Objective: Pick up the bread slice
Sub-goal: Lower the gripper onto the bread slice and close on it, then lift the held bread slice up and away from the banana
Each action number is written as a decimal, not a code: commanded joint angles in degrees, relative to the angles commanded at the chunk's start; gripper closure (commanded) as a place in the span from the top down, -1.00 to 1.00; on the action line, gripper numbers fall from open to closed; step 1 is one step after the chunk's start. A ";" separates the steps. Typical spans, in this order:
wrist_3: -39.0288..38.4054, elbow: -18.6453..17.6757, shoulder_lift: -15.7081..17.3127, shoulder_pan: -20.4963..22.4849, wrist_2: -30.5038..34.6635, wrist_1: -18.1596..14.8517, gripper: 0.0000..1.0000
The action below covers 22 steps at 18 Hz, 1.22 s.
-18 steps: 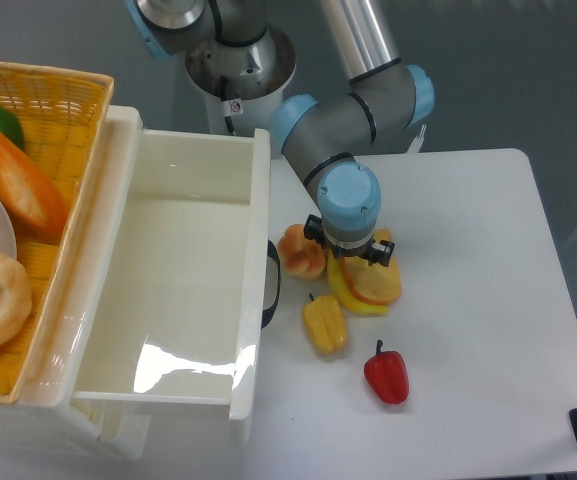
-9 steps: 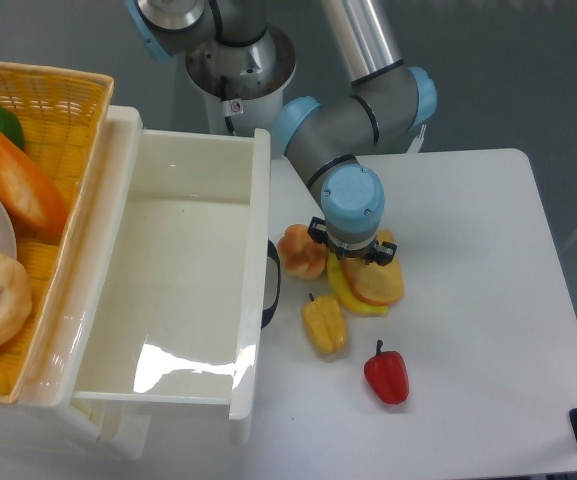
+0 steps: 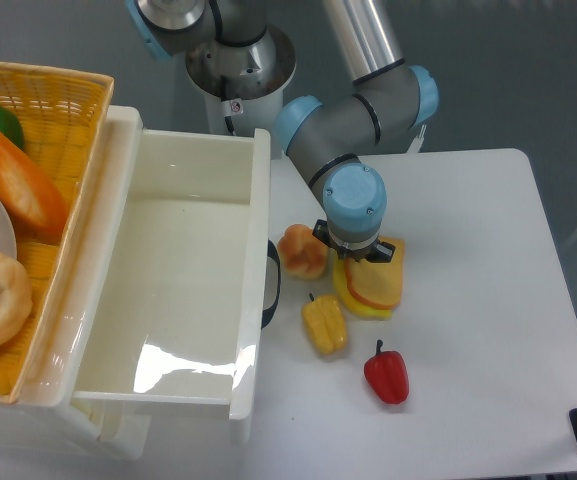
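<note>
Gripper over bread slice, jaw state unclear; bun beside, yellow pepper near

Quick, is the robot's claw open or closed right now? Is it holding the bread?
Gripper: cannot tell. The arm's blue wrist partly hides its fingers above the bread slice.

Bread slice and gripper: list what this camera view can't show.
- Gripper: fingers partly hidden beneath the blue wrist.
- Bread slice: upper edge covered by the wrist.
- Basket: cut off by the left edge.
</note>
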 joint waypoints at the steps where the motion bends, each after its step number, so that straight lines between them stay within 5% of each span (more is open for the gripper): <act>1: 0.00 0.09 0.09 0.09 -0.09 0.00 -0.91; 8: 0.00 4.12 0.35 1.84 -0.70 -0.18 -0.90; 14: 0.61 12.02 -2.18 4.30 -2.99 -0.18 -0.89; 22: 23.19 24.86 -8.17 10.80 -7.28 -0.26 -0.88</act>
